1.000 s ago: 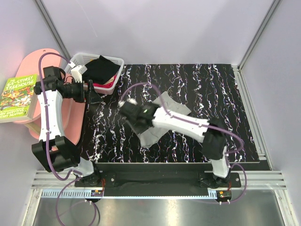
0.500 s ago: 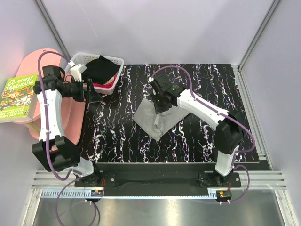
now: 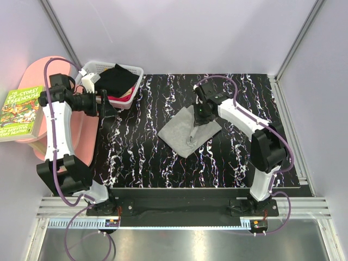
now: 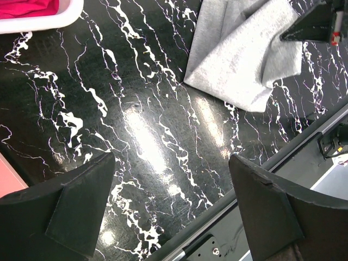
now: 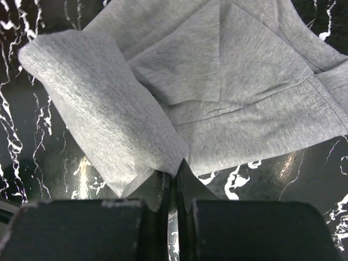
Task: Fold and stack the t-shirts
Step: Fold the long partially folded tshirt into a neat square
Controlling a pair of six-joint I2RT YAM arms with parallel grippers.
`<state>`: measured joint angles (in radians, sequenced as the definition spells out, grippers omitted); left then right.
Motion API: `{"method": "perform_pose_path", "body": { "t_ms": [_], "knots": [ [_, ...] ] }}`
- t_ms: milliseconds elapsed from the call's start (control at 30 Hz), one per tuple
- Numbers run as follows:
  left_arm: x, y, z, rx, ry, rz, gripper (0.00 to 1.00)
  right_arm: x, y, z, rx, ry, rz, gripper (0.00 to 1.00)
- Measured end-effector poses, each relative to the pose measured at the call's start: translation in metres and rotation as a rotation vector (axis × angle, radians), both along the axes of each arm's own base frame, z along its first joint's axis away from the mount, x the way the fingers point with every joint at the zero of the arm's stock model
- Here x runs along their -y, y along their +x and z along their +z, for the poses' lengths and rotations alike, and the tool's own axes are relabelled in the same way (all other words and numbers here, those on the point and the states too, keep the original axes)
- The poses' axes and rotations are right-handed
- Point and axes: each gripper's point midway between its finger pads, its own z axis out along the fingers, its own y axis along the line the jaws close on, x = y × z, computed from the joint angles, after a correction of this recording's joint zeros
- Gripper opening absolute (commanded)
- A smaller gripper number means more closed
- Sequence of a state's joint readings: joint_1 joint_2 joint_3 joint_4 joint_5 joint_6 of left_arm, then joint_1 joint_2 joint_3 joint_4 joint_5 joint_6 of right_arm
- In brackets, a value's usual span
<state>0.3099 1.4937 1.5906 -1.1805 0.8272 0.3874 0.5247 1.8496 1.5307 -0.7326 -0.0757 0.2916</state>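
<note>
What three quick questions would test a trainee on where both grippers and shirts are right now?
1. What colour is the t-shirt that the right gripper is shut on?
2. True or false: the left gripper is open and empty.
3. The black t-shirt lies in: A the left gripper, B the white basket, C the right gripper.
Key: 1 grey; 2 true; 3 B.

A folded t-shirt (image 3: 185, 136) lies mid-surface (image 3: 141, 157); the basket (image 3: 92, 68), holding a second t-shirt (image 3: 117, 79), sits at the far-left corner.

Heather-grey t-shirt (image 3: 179, 133) on black, white-veined table (image 3: 136, 157) (basket (image 3: 100, 64) white)
</note>
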Motion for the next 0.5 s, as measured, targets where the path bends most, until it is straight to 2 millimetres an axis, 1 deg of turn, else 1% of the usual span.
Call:
{"method": "perform_pose_path", "body": {
  "t_ms": [133,333,400,500],
  "knots": [
    [0.001,0.0,0.0,-0.002,0.0,-0.003,0.92,0.008,0.008,-0.01,-0.019,0.016,-0.023,0.0],
    [0.002,-0.001,0.0,-0.004,-0.001,-0.004,0.91,0.013,0.017,-0.028,-0.06,0.029,-0.039,0.0],
    [0.002,-0.001,0.0,-0.004,-0.001,-0.007,0.91,0.013,0.02,-0.028,-0.063,0.037,-0.041,0.0],
    [0.003,-0.001,0.0,-0.004,-0.001,-0.008,0.92,0.012,0.023,-0.022,-0.056,0.05,-0.038,0.0]
  ]
}}
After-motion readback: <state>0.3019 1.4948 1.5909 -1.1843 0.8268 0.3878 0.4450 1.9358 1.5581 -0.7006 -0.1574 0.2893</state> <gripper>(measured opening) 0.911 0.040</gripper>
